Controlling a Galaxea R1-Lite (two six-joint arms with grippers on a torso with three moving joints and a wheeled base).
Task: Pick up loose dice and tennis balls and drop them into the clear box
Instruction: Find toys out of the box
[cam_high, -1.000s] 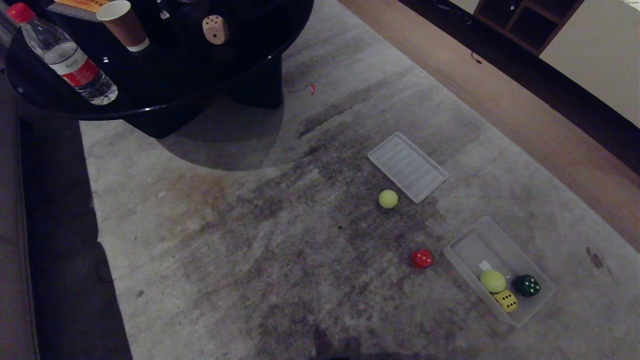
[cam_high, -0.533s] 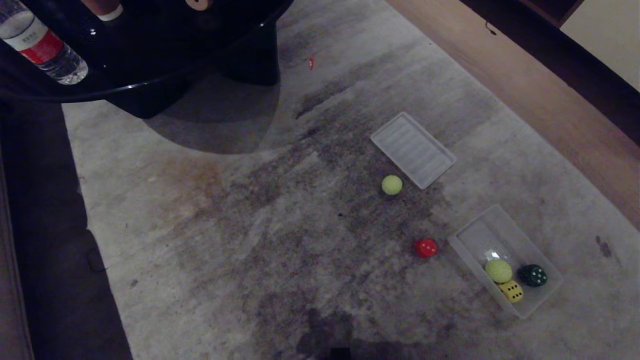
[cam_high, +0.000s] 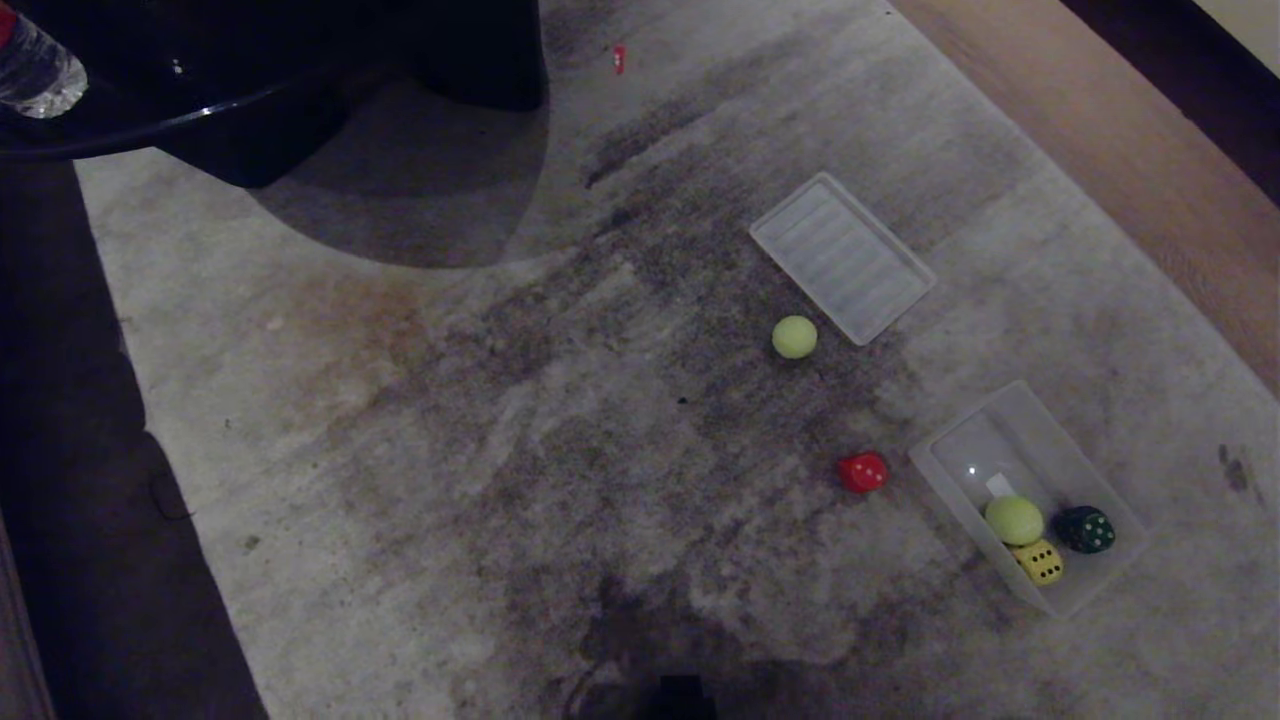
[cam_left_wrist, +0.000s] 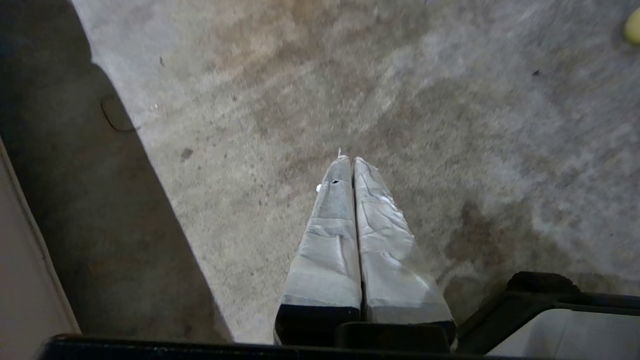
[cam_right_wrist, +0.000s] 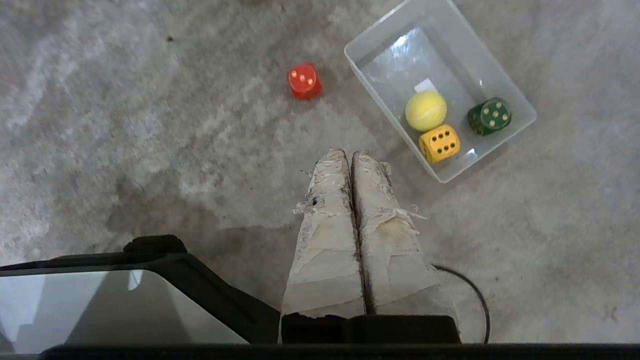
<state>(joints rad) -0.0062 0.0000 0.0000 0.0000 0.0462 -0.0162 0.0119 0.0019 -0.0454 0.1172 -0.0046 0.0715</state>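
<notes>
Nearest: both end effectors parked and empty above the carpet, left end effector (cam_left_wrist: 352, 162) and right end effector (cam_right_wrist: 350, 155) each pressed closed. Just beyond the right one, clear box (cam_high: 1040, 420) already holding a tennis ball (cam_high: 1014, 520), yellow die (cam_high: 1040, 561) and green die (cam_high: 1087, 529). Beside it, loose red die (cam_high: 863, 471); farther, second ball (cam_high: 794, 337) by the lid (cam_high: 842, 257). Probably approach stage; next, opening over the red die
</notes>
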